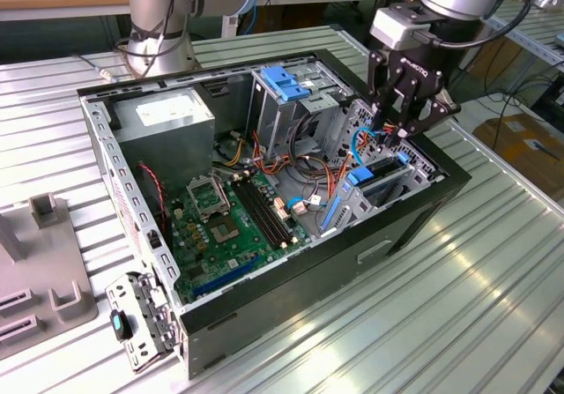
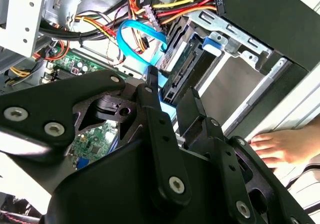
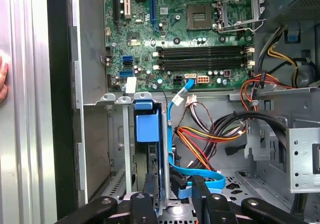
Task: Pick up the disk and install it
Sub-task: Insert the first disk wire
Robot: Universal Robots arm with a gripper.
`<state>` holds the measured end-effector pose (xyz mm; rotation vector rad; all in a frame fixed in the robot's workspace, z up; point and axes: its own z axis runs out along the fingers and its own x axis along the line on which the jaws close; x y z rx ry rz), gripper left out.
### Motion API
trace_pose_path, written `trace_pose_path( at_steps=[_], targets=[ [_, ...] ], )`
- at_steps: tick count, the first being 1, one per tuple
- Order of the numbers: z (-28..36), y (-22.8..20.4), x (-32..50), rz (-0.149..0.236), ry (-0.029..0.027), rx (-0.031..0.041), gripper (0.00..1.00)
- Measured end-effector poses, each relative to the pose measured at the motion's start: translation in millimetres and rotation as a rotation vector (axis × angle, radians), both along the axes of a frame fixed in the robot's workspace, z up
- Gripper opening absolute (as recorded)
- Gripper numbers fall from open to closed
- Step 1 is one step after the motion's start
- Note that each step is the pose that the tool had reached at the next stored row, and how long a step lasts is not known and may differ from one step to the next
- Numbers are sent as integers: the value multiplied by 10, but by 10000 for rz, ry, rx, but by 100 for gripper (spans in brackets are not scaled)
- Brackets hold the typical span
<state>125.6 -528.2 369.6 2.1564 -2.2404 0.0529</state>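
The disk (image 1: 386, 177) sits on edge in the drive bay at the front corner of the open computer case (image 1: 414, 213), on the exterior view's right. Its blue plastic rail ends show. In the first wrist view the disk (image 3: 147, 128) is seen edge-on in its slot, and it lies lengthwise in the second wrist view (image 2: 186, 67). My gripper (image 1: 398, 131) hangs just above the disk's upper edge. The gripper (image 3: 172, 185) is open, its black fingers (image 2: 150, 81) apart, with a blue cable (image 3: 176, 134) and the disk's edge behind the gap.
The motherboard (image 1: 225, 222), a grey power supply (image 1: 167, 116) and a drive cage with a blue latch (image 1: 286, 81) fill the case. Loose coloured wires (image 3: 200, 139) lie beside the bay. A person's hand (image 2: 282, 144) rests just outside the case wall. A grey fixture (image 1: 40, 271) stands on the table.
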Motion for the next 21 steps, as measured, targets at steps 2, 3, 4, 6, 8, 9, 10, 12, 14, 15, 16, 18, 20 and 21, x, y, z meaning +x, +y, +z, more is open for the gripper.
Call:
trace_pose_path(
  at_steps=[2,3,4,6,8,9,10,12,14,15,16,18,20,21],
  targets=[
    [-34,0,15,0,0,0,42],
    [-41,1,21,0,0,0,42],
    [-42,1,21,0,0,-2,42],
    [-43,1,21,-1,0,-1,42],
    [-42,2,23,-1,0,0,42],
    [-39,1,23,-1,0,1,42],
    [-29,1,24,0,0,1,42],
    [-24,2,32,2,5,1,42],
    [-23,1,54,0,22,0,42],
    [-23,2,70,0,34,0,42],
    [-23,2,81,0,43,0,42],
    [-23,1,103,0,56,0,42],
    [-23,1,129,0,69,0,42],
    [-24,-2,138,0,72,1,42]
  ],
)
